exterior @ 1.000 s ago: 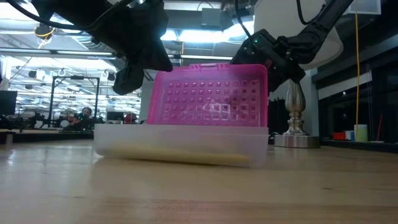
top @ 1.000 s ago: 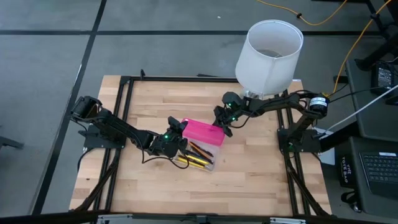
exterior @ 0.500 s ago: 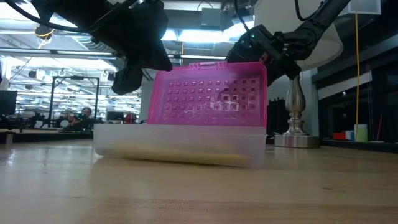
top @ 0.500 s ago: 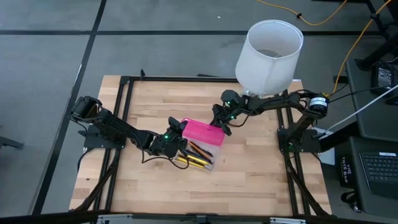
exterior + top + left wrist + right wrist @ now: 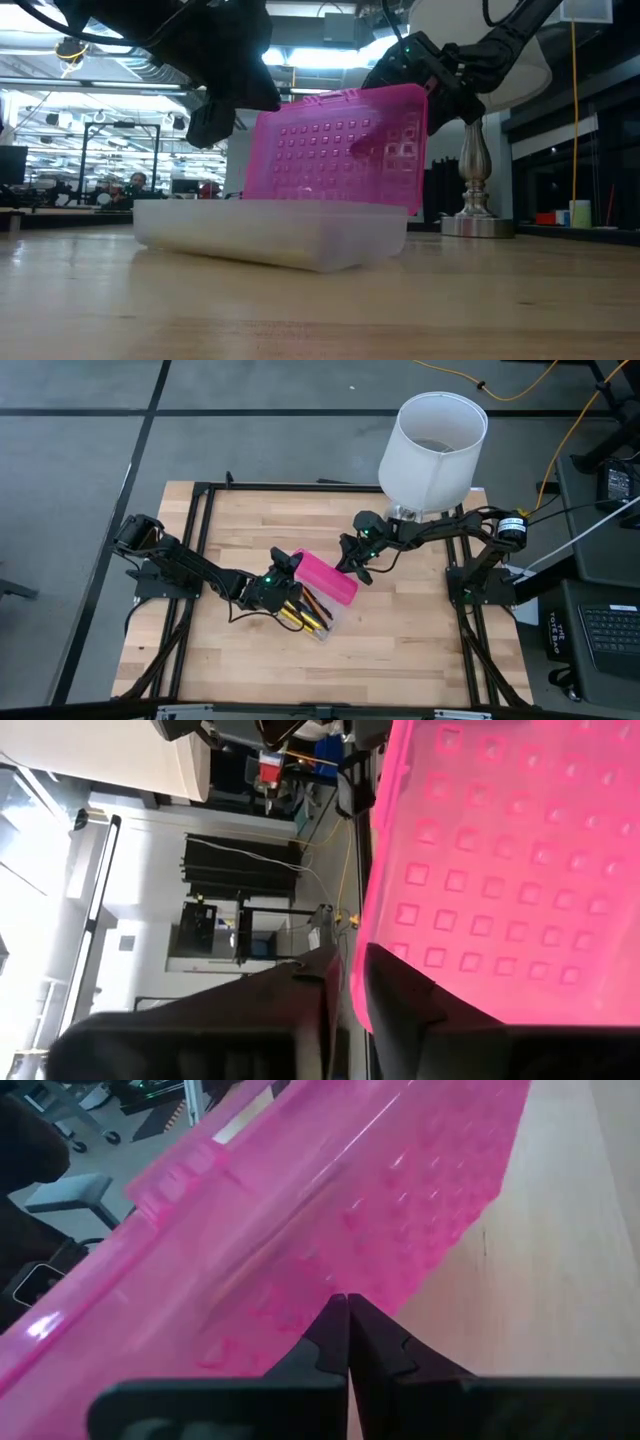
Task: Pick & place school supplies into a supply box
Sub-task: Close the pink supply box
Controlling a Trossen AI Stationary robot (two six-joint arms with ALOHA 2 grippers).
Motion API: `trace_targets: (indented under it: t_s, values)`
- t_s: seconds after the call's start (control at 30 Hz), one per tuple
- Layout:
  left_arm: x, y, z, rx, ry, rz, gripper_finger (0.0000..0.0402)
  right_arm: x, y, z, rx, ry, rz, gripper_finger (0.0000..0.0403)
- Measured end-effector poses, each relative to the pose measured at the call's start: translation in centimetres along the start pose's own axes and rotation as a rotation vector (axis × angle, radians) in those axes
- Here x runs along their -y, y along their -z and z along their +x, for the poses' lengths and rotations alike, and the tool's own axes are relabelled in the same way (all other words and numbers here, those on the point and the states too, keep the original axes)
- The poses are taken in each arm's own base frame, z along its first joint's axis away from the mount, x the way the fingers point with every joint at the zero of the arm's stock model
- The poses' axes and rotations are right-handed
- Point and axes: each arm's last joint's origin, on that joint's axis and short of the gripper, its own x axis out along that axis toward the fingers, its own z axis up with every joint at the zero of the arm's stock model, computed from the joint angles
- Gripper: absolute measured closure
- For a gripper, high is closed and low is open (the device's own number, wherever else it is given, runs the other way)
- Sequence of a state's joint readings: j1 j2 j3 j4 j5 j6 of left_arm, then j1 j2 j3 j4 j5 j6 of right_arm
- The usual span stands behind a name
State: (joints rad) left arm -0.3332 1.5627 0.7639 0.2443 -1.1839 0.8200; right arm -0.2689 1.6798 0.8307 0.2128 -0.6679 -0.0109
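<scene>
The supply box stands mid-table with its pink lid (image 5: 328, 578) raised on edge over the clear base (image 5: 270, 225). Yellow, orange and dark pens (image 5: 300, 616) lie in the base. My left gripper (image 5: 283, 568) is at the lid's left end, its fingers slightly open at the lid's edge (image 5: 358, 970). My right gripper (image 5: 350, 567) is shut, its tips against the lid's outer face on the far right side. In the low view the lid (image 5: 340, 150) leans slightly, with the right gripper (image 5: 425, 75) behind its upper corner. My left gripper has its two fingers parted a little at the pink lid's end edge (image 5: 362, 982), coming level from the table's left. The lid stands raised on its hinge side over the base. My right gripper presses its shut fingertips (image 5: 347, 1325) against the lid's outer textured face (image 5: 400, 1250), slanting down from the far right.
A lamp with a white shade (image 5: 432, 440) stands at the table's far right, its metal foot (image 5: 476, 205) just behind the box. Black frame bars (image 5: 195, 540) run along the table's edges. Bare wood lies near and right of the box.
My right gripper has moved toward the table's left and near edge, pushing the lid. The lid has tipped over toward the base, and the whole box has turned and slid a little toward the left. My left gripper has stayed at the lid's end and begun to open.
</scene>
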Motion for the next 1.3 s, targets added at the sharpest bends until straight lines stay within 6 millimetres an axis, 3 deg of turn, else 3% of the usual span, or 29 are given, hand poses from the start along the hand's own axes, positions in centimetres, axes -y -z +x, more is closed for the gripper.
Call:
trace_targets:
  t_s: [0.37,0.6,0.8,1.07,1.3]
  values:
    - [0.1,-0.2,-0.4,0.025,0.006,0.058,0.0305,0.0,0.0,0.0,0.0,0.005,0.002,0.04]
    - [-0.4,-0.8,-1.6,0.091,0.009,0.049,0.0306,0.0,0.0,0.0,0.0,0.01,0.002,0.04]
    - [-2.5,-0.8,-4.0,0.203,0.043,-0.109,0.0313,0.0,0.0,0.1,0.0,0.031,-0.002,0.04]
    - [-7.2,2.4,-6.8,0.309,0.201,-0.388,0.0321,-1.5,-1.5,0.9,0.009,0.046,-0.112,0.04]
    - [-8.7,5.2,-7.7,0.276,0.321,-0.565,0.033,-3.0,-3.1,1.7,0.032,0.007,-0.173,0.04]
